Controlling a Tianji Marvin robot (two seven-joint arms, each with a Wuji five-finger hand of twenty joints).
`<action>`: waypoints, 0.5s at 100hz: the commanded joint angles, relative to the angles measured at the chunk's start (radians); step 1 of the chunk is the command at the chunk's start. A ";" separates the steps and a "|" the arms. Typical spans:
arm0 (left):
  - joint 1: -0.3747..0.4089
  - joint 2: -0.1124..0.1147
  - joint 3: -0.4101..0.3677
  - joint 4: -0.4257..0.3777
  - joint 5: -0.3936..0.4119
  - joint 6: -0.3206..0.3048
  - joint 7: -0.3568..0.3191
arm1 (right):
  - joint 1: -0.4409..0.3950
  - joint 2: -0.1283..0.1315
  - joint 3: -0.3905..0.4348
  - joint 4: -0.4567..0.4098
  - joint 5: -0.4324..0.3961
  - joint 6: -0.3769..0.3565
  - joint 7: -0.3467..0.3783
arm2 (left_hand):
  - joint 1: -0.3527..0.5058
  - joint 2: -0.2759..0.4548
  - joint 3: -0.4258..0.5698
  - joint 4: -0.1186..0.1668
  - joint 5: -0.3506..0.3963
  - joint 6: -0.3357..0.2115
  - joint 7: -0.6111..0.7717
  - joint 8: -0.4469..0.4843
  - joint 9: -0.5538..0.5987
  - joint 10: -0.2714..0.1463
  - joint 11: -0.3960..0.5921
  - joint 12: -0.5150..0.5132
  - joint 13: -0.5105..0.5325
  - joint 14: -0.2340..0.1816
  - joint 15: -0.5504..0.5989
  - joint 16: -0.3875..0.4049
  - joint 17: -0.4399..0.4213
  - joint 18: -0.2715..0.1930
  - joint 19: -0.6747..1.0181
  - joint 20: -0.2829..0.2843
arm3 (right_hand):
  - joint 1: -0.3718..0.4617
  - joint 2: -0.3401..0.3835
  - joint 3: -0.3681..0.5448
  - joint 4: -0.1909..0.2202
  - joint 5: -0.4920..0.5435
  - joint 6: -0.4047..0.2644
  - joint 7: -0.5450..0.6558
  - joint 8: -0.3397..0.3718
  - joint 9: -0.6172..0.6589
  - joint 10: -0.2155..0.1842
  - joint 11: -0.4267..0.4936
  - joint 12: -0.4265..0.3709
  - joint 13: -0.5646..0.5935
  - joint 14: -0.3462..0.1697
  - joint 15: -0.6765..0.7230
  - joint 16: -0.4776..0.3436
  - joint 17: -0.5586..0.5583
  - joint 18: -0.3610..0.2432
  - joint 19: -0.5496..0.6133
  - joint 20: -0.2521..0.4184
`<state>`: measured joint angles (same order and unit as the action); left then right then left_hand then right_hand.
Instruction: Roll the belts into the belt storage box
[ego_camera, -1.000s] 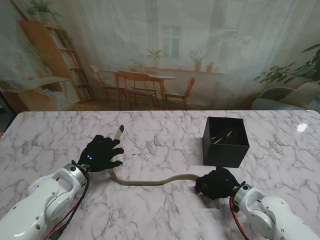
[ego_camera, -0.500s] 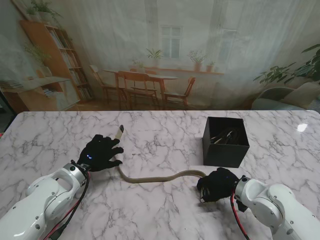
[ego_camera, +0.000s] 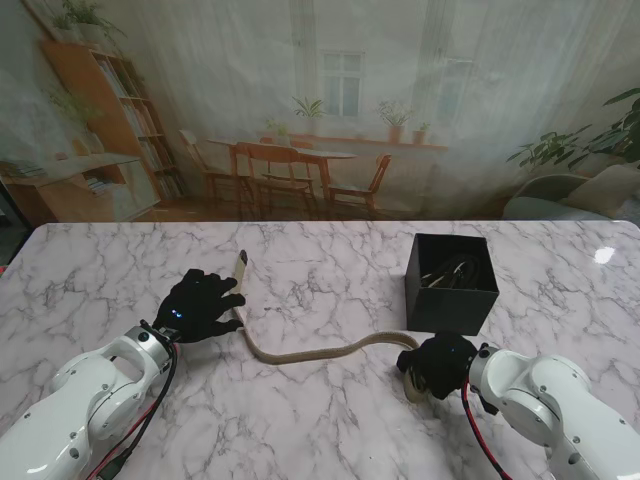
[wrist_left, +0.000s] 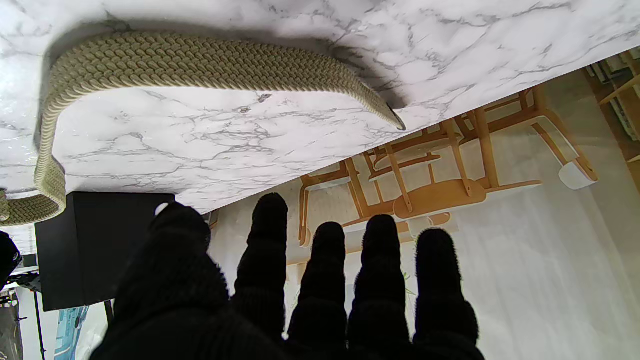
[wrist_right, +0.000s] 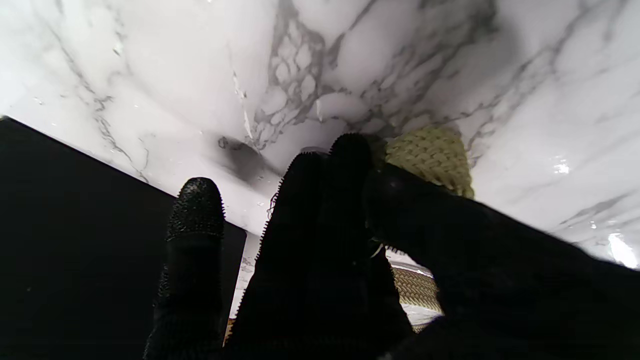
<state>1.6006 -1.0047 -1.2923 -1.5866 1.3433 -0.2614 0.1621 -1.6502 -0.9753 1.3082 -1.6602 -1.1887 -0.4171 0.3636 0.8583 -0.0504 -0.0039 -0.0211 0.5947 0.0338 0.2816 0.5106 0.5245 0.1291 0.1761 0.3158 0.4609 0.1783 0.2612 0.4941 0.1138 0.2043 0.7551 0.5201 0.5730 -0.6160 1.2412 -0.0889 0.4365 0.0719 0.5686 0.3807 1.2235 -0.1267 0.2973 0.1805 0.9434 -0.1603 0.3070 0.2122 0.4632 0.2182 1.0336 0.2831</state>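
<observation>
Nearest to me, my right hand (ego_camera: 438, 365) sits on the marble table (ego_camera: 330, 420), just on my side of the belt storage box (ego_camera: 452, 283). Its fingers (wrist_right: 345, 165) are loosening around one end of the woven tan belt (ego_camera: 310, 352), and the wrist view shows a wound bit of braid (wrist_right: 429, 155) poking out past the fingertips, pressed to the marble. The black wall of the box (wrist_right: 75, 240) fills one side of that view, so the box stands right against my working hand, with hardly any gap.

From that grip the belt runs away from the box toward my left, standing on its edge in a shallow wave across the bare marble. It then bends and heads farther from me, ending in a dark tip (ego_camera: 241, 260).

My left hand (ego_camera: 202, 306) rests well to the left of the box, beside that bend. Its fingers (wrist_left: 380, 260) are spread and straight, holding nothing; the belt (wrist_left: 200, 65) lies on the table beyond the fingertips, and I cannot tell whether the thumb touches it.

The box is open-topped, and something dark and glinting (ego_camera: 450, 272) lies inside, too murky to make out.
</observation>
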 joint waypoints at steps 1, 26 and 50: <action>0.000 -0.003 0.002 0.002 -0.003 0.002 -0.014 | -0.019 0.002 -0.013 0.042 -0.006 0.007 0.026 | -0.001 0.048 -0.023 0.003 0.001 0.027 -0.006 -0.011 0.015 0.019 -0.001 0.014 -0.005 0.021 -0.012 0.007 -0.015 0.036 -0.032 0.010 | 0.125 -0.013 0.075 0.029 0.059 0.069 0.145 0.040 -0.027 -0.071 -0.139 -0.059 -0.010 -0.056 -0.106 -0.045 0.008 -0.016 0.015 -0.017; -0.001 -0.003 0.002 0.003 -0.002 0.001 -0.014 | -0.031 0.006 0.000 0.009 0.050 0.014 0.117 | 0.000 0.047 -0.024 0.003 0.002 0.027 -0.005 -0.011 0.016 0.020 0.001 0.014 -0.003 0.022 -0.011 0.007 -0.015 0.037 -0.031 0.010 | -0.066 -0.024 0.148 0.063 -0.045 0.115 0.054 -0.010 -0.162 0.010 -0.220 -0.087 -0.106 0.005 -0.133 -0.054 -0.099 0.002 -0.024 -0.030; -0.001 -0.003 0.002 0.003 -0.001 0.002 -0.013 | -0.032 0.006 -0.001 0.013 0.017 -0.006 0.095 | 0.003 0.048 -0.023 0.003 0.002 0.027 -0.004 -0.011 0.019 0.018 0.002 0.014 -0.001 0.022 -0.011 0.008 -0.014 0.037 -0.029 0.010 | 0.064 -0.042 0.160 0.052 0.001 0.030 0.064 0.034 -0.103 -0.058 -0.200 -0.081 -0.070 -0.019 -0.100 -0.039 -0.071 -0.038 0.010 -0.008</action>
<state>1.6003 -1.0048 -1.2923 -1.5858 1.3432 -0.2615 0.1614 -1.6540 -0.9705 1.3237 -1.6923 -1.1082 -0.3972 0.4766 0.8583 -0.0504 -0.0039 -0.0211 0.5947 0.0340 0.2816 0.5106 0.5245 0.1291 0.1761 0.3158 0.4609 0.1786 0.2611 0.4942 0.1138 0.2043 0.7551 0.5201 0.5773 -0.6229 1.3657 -0.0435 0.3851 0.1079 0.5526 0.3657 1.1512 -0.1191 0.2565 0.1503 0.8509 -0.1341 0.2537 0.1859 0.3713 0.2125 1.0187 0.2663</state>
